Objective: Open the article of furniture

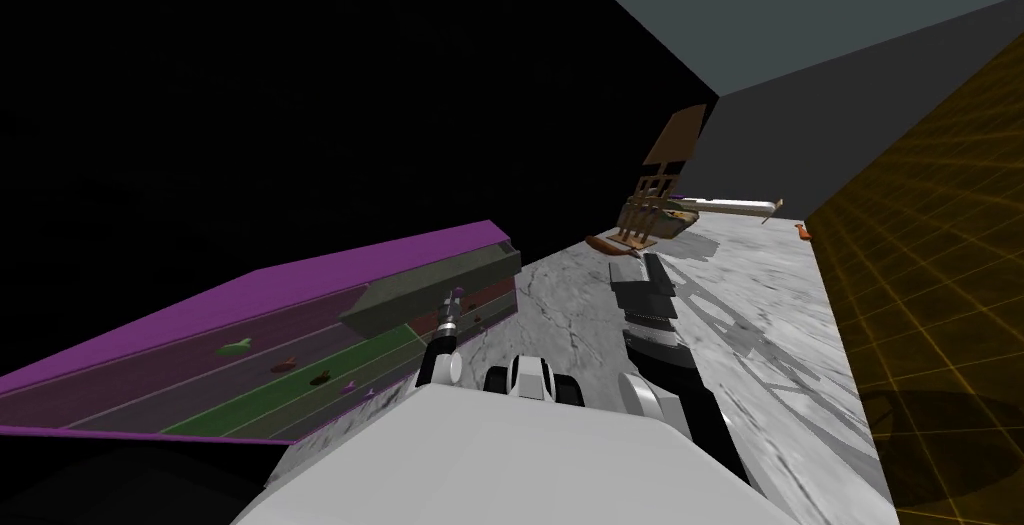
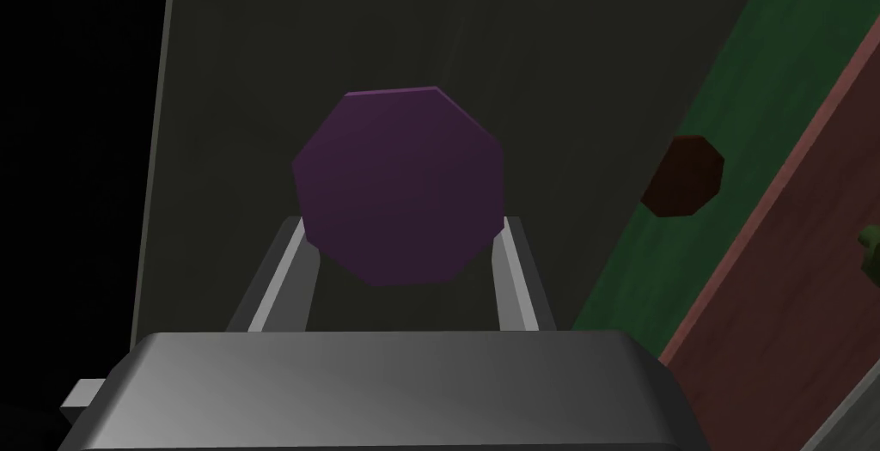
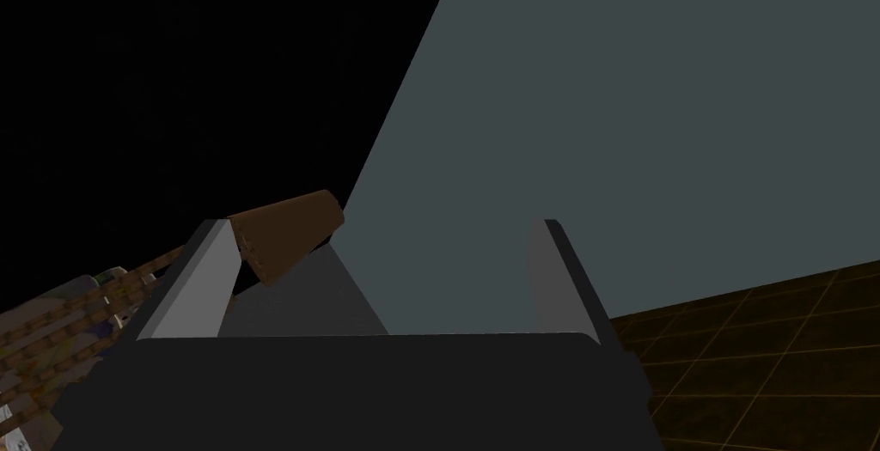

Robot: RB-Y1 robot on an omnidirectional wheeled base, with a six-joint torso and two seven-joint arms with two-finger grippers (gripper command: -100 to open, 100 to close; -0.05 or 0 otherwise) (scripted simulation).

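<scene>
Left claw (image 2: 402,231) closed on a purple eight-sided knob (image 2: 397,184), its two pale fingers (image 2: 288,274) pressing the knob's opposite sides. The knob sits on the flat front of a dark grey-green drawer (image 2: 516,59). Just beside that drawer is a green drawer (image 2: 756,68) with a dark brown knob (image 2: 685,175), and next to that a reddish-brown drawer (image 2: 773,317).

From the head camera, the drawers belong to a long, low dresser (image 1: 300,284) with a purple top, standing to the robot's left against a black area. The grey-green drawer is at the dresser's far end and juts out beyond the other drawer fronts, with the left arm stretched to it.

Right claw (image 3: 382,224) holds nothing; its fingers stand wide apart and point toward a blue-grey wall. In the head view the right arm is raised over a marbled grey floor (image 1: 760,329), well apart from the dresser.
</scene>
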